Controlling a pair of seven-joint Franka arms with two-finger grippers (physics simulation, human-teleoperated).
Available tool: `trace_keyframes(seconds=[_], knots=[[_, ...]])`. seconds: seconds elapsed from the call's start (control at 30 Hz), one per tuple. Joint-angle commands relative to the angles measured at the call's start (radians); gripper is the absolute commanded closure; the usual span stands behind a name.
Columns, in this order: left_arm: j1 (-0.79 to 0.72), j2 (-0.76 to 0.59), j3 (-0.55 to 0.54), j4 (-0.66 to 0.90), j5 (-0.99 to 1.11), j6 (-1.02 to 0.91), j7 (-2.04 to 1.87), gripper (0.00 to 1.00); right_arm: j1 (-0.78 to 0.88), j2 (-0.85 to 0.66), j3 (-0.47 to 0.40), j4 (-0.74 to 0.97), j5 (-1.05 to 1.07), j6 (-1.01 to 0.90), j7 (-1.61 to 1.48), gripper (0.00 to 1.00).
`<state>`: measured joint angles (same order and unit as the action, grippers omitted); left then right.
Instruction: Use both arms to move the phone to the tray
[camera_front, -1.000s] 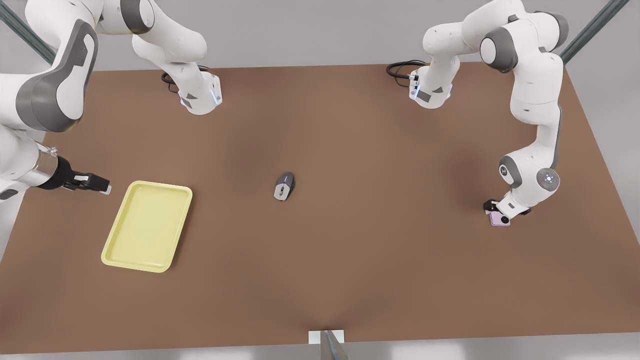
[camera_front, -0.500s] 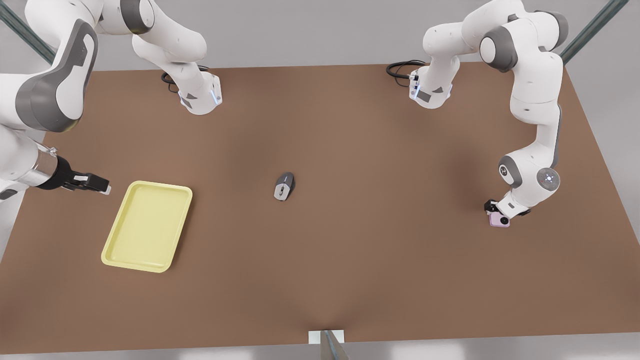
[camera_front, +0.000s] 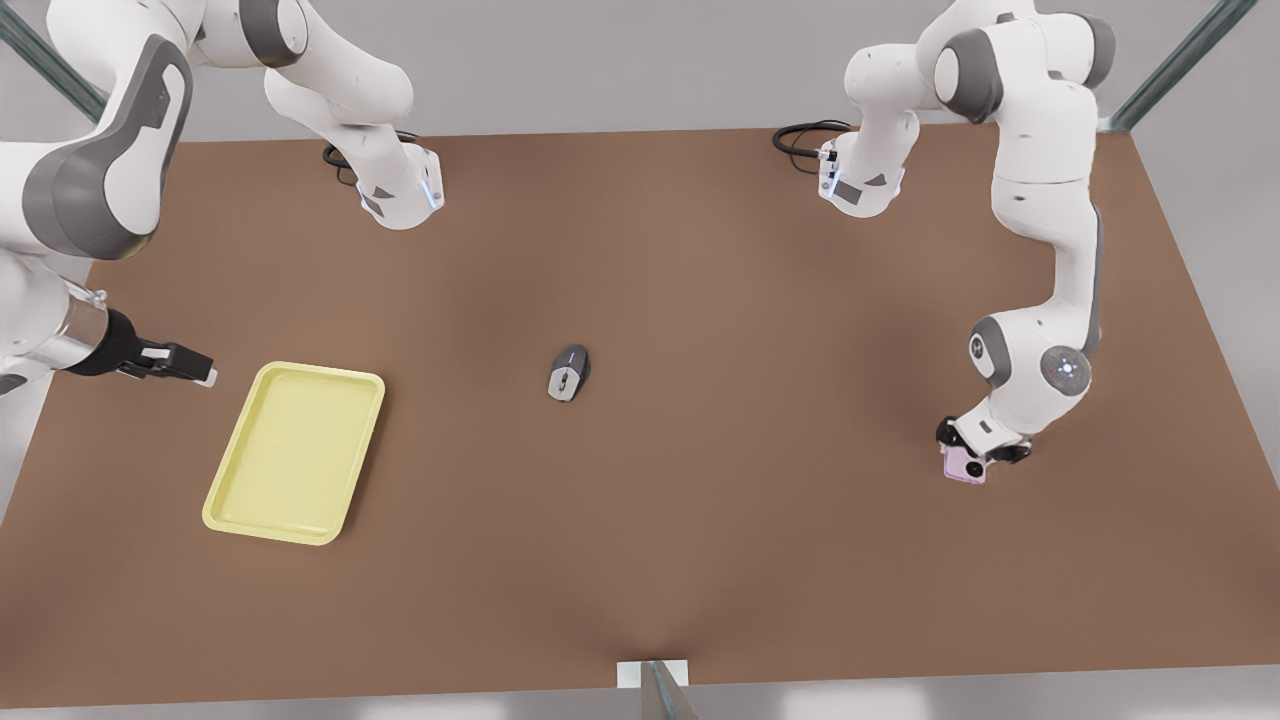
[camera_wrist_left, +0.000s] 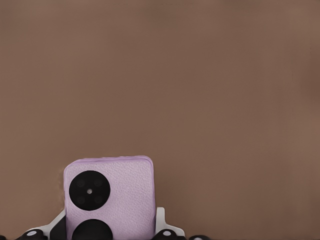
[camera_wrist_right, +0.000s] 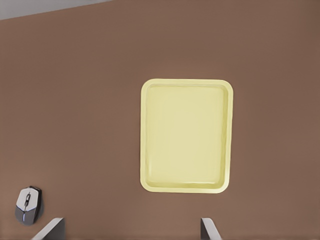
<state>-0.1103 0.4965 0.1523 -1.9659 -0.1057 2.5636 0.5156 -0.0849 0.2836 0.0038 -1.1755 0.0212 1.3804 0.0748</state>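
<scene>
My left gripper (camera_front: 968, 458) is clamped on the phone (camera_front: 964, 467) at the front view's right and holds it above the brown table (camera_front: 700, 500), well apart from the tray (camera_front: 296, 452). My right gripper (camera_front: 185, 364) waits just beside the tray with its fingers (camera_wrist_right: 50, 229) apart; the mouse (camera_front: 569, 372) lies between the two

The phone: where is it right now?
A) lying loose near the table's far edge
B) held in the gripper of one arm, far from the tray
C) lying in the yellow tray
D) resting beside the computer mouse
B. The left gripper, at the front view's right, is shut on the phone, far across the table from the tray and the mouse.
</scene>
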Motion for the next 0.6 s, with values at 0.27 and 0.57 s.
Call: trace_keyframes(seconds=[0.27, 0.57], knots=[[-0.522, 0.175, -0.059, 0.574, -0.048, -0.534, -1.114, 0.24, -0.001, -0.004, -0.002, 0.001, -0.009, -0.012, -0.006, 0.00], [-0.678, 0.504, -0.105, 1.019, -0.011, -0.453, -1.233, 0.24, -0.003, -0.003, -0.002, -0.001, 0.008, -0.012, -0.003, 0.00]])
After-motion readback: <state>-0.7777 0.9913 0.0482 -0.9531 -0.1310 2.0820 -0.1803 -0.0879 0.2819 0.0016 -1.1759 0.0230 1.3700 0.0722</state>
